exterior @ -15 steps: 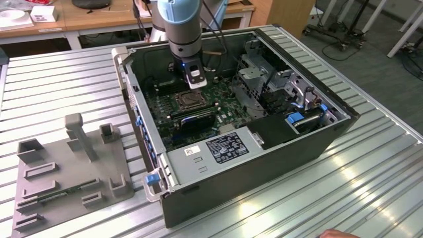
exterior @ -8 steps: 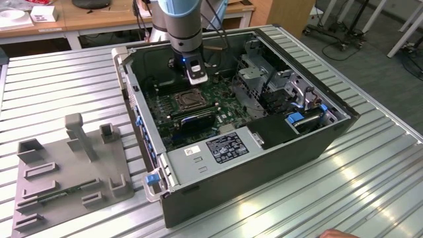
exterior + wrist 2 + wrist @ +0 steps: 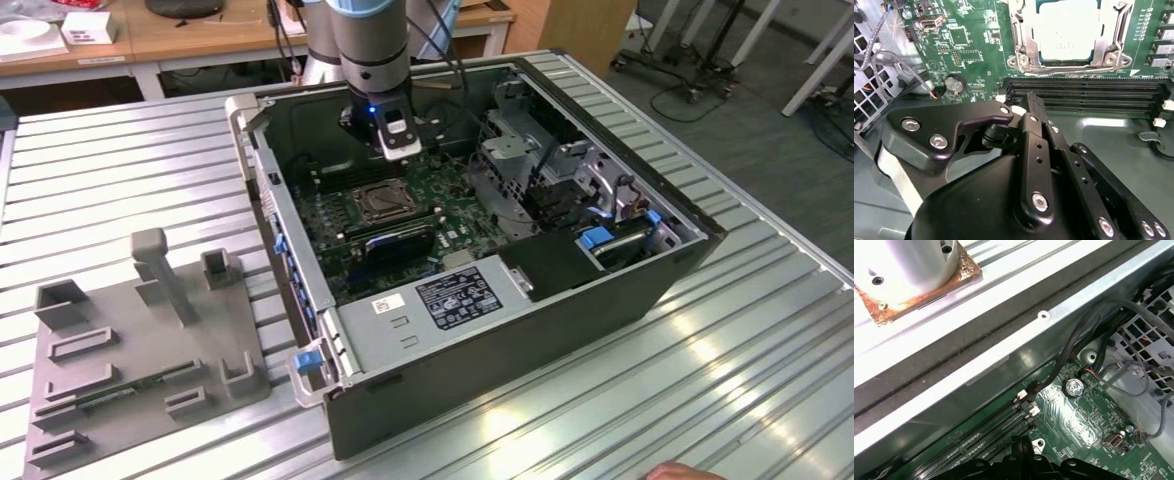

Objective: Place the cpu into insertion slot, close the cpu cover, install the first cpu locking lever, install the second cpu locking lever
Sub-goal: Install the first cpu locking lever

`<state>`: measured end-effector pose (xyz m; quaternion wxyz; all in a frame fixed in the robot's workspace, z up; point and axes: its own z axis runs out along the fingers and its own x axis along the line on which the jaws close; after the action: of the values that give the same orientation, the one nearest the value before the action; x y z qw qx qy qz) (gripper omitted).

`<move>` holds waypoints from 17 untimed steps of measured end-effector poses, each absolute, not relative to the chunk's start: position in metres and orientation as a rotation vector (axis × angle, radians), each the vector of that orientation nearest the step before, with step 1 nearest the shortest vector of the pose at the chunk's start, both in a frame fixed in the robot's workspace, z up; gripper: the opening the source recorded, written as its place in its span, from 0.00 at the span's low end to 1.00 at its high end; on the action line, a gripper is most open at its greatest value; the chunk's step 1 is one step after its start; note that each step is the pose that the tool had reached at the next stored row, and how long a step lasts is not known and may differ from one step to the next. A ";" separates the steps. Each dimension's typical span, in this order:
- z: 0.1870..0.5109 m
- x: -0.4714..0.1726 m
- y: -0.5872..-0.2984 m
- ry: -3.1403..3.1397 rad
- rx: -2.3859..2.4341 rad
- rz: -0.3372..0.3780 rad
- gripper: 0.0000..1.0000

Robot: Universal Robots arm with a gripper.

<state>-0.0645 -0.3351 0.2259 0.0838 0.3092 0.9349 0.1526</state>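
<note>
gripper (image 3: 1035, 102) fingers together, holding nothing | over memory slots (image 3: 1089, 95) | cpu (image 3: 1066, 30) seated in insertion slot (image 3: 1024, 50) just ahead

The cpu (image 3: 1066, 29) sits in the insertion slot (image 3: 1021, 37), under the cpu cover (image 3: 1114, 47).

You see the gripper (image 3: 1035, 102) in matt black plastic with shiny screws; ahead of it, the cpu (image 3: 1066, 30) is pale brushed metal, the cpu cover (image 3: 1021, 30) glossy steel.
</note>
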 end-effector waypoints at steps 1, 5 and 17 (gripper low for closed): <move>0.226 -0.065 -0.335 2.789 0.924 0.453 0.11; 0.226 -0.065 -0.335 2.771 0.960 0.422 0.11; 0.226 -0.065 -0.335 2.785 0.929 0.325 0.11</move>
<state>-0.0646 -0.3351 0.2260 0.0939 0.3133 0.9387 0.1095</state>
